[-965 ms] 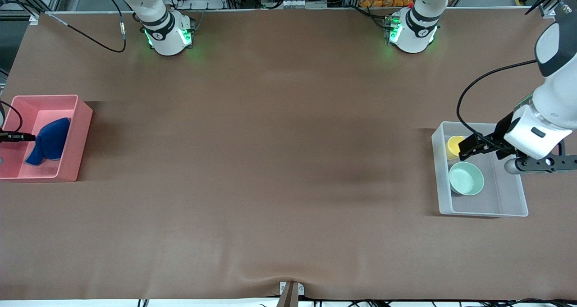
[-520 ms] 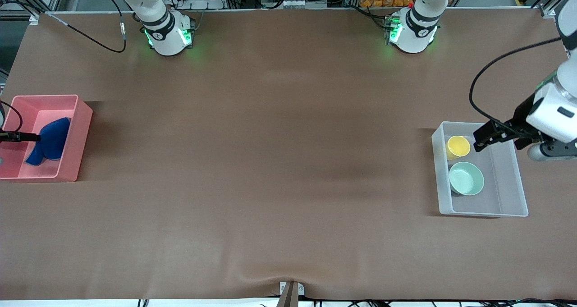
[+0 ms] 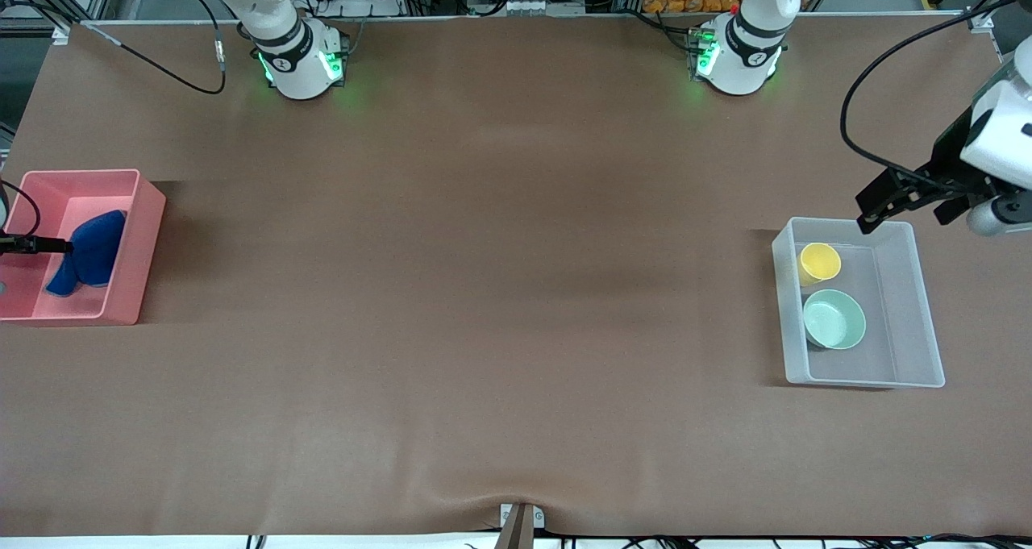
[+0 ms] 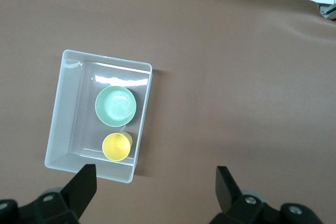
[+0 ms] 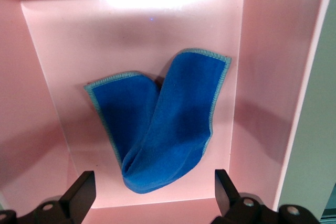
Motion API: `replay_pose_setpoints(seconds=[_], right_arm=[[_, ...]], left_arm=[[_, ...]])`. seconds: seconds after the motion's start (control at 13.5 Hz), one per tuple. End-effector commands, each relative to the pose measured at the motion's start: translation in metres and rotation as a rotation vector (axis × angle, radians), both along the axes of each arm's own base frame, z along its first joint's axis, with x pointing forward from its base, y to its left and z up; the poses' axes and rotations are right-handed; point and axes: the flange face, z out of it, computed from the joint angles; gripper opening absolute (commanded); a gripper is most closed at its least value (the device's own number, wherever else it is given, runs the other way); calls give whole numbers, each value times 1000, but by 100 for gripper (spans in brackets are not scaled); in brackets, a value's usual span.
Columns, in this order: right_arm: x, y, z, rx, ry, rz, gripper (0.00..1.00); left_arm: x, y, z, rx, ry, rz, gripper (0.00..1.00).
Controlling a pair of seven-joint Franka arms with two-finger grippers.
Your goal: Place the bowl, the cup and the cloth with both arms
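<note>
Your left gripper [image 3: 877,207] has pulled up and away from the clear bin [image 3: 919,323]: a second ago it hung lower, still high above the cup [image 3: 819,261]; now it hangs over the bin's edge farthest from the front camera, fingers [image 4: 84,184] spread wide and holding nothing. The cup and the bowl [image 3: 834,318] have not moved. Both stand in the clear bin at the left arm's end of the table, the cup just beside the bowl and farther from the front camera.

At the right arm's end, the gripper has opened fully. Your right gripper [image 5: 152,195] stays over the pink bin [image 3: 143,234], fingers [image 5: 80,192] open and empty, and the cloth [image 3: 87,252] lies folded and bunched on the bin's floor beneath it.
</note>
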Motion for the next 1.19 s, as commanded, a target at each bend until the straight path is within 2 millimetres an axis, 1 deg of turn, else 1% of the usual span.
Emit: replay_pose_setpoints(seconds=[0.0, 0.22, 0.3, 0.37, 0.52, 0.59, 0.67, 0.74, 0.82, 0.97, 1.11], right_arm=[[56, 128, 142, -16, -108, 28, 100], [40, 108, 119, 4, -60, -9, 100], [35, 102, 111, 12, -45, -18, 100], [32, 97, 107, 16, -38, -24, 100], [32, 98, 105, 18, -32, -23, 100], [35, 103, 107, 17, -35, -16, 100], [39, 110, 113, 15, -46, -11, 100], [48, 128, 122, 26, -68, 7, 100], [53, 143, 136, 52, -104, 10, 100], [58, 164, 158, 81, -153, 22, 100], [67, 201, 182, 97, -198, 67, 100]], left_arm=[[-17, 12, 0, -11, 25, -21, 100], [-28, 15, -3, -6, 39, -21, 100], [-29, 16, -5, -5, 45, -19, 100], [-29, 18, -4, -2, 45, -30, 100], [-32, 23, -1, 8, 57, -70, 100], [-36, 30, 1, 10, 66, -74, 100], [-38, 34, 2, 11, 74, -75, 100], [-41, 33, 2, 10, 86, -78, 100], [-44, 33, 5, 11, 86, -79, 100], [-44, 34, 4, 13, 90, -81, 100], [-44, 34, 4, 11, 90, -82, 100]])
